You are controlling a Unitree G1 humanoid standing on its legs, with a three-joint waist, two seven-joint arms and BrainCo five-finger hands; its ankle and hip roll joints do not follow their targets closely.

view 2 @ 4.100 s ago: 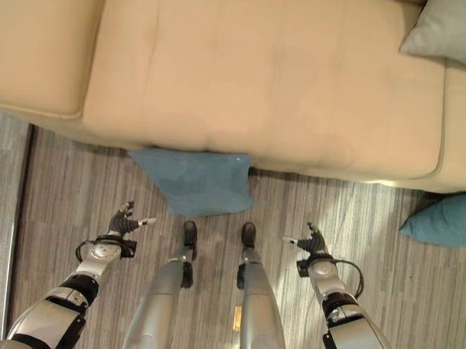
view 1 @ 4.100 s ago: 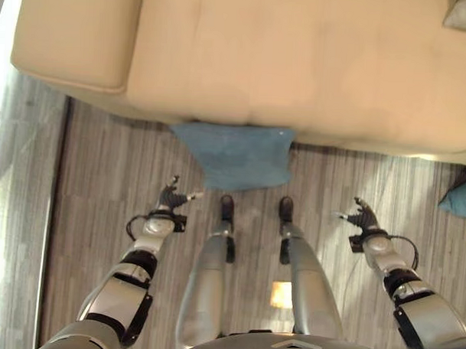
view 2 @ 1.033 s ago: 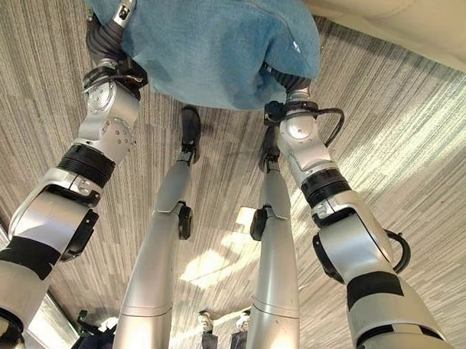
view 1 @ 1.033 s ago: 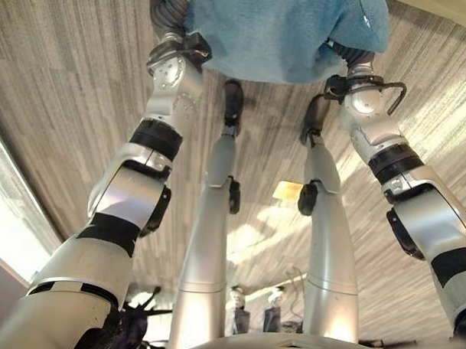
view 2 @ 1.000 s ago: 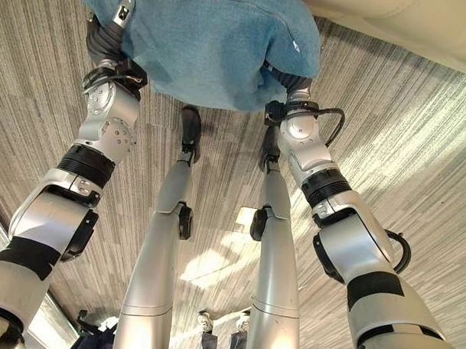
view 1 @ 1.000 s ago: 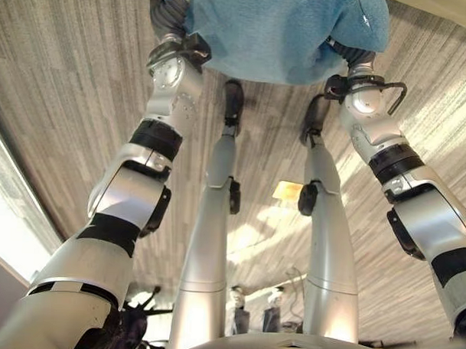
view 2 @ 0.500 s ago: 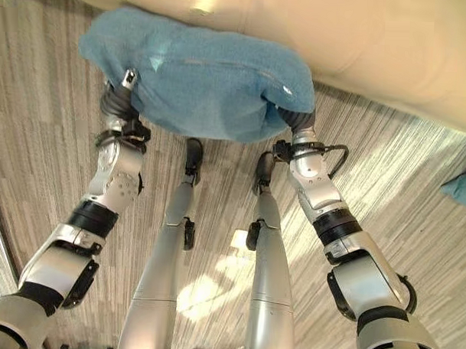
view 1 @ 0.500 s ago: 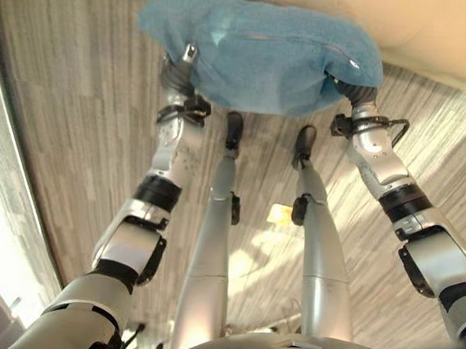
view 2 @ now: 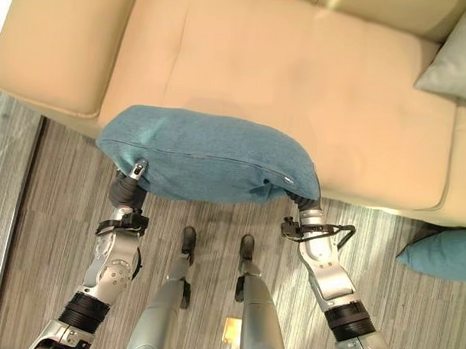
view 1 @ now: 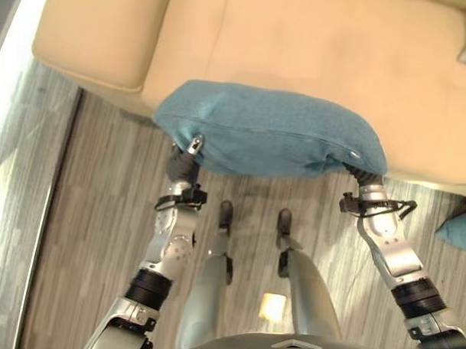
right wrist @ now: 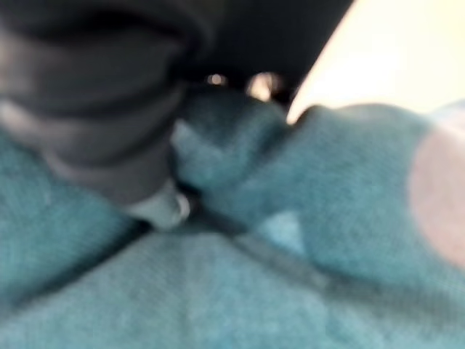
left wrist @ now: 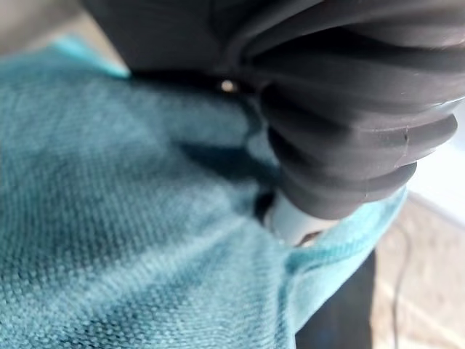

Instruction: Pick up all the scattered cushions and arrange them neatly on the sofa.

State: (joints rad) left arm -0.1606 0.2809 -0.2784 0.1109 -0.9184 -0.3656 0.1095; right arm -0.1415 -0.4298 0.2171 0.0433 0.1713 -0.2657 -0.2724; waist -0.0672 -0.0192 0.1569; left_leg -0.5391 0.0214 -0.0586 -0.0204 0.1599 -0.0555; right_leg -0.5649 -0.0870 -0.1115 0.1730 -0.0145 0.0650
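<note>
- The large teal cushion (view 2: 207, 157) was off the wood-plank floor (view 2: 47, 237) and held across the centre of the frame, its far edge overlapping the front of the beige sofa (view 2: 298, 77); four seconds before, it had lain flat on the floor against the sofa base with both hands empty beside it.
- The left hand (view 2: 127, 188) gripped the cushion's left end, one finger showing over the fabric and the rest tucked beneath; the left wrist view showed the cloth bunched tight against the hand.
- The right hand (view 2: 302, 201) gripped the cushion's right corner, its fingers closed on the fabric.
- The view had swung up from the floor within the last second, bringing the seat back into frame.
- The lift was still under way; placing the cushion on the seat appeared to be next.
- A grey cushion (view 2: 454, 60) sat at the sofa's upper right, while another teal cushion (view 2: 443, 255) waited on the floor at lower right.
</note>
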